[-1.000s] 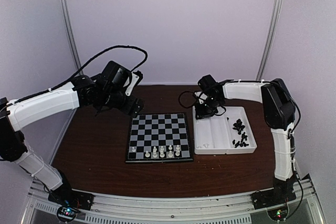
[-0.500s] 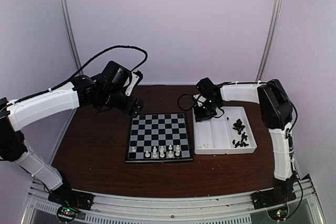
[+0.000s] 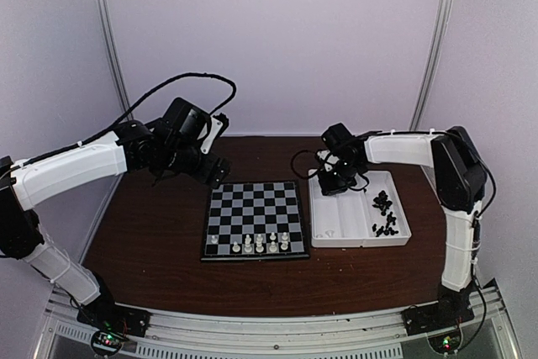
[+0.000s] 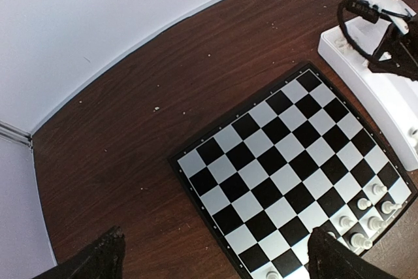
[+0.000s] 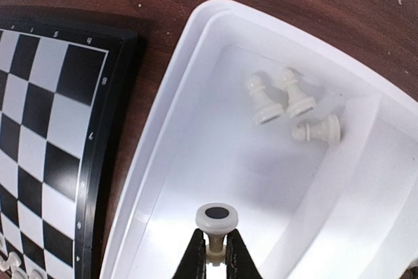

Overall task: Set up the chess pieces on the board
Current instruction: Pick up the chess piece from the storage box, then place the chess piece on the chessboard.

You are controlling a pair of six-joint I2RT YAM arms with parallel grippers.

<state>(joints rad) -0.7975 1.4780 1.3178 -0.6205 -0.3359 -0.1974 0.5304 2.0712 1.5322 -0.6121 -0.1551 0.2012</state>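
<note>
1. Two jaws of the right gripper (image 5: 215, 257) pinch one white plastic chess pawn (image 5: 217, 216) over the white rectangular plastic tray (image 5: 163, 129).
2. Left gripper (image 3: 215, 171): jaws wide open, empty, near the far left corner of the checkered square board (image 3: 255, 208).

I pinch one white piece (image 5: 216, 219), base toward me, at bottom centre. Three white pawns (image 5: 287, 106) lie toppled at upper right. The checkered board (image 5: 46, 129) lies flat at left.

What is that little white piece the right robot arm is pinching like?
The white piece looks like smooth pale plastic. Its round base, with a dark disc in the middle, faces the wrist camera, so its top is hidden. The shut jaws of the right gripper pinch its thin stem. It is over the white tray.
</note>
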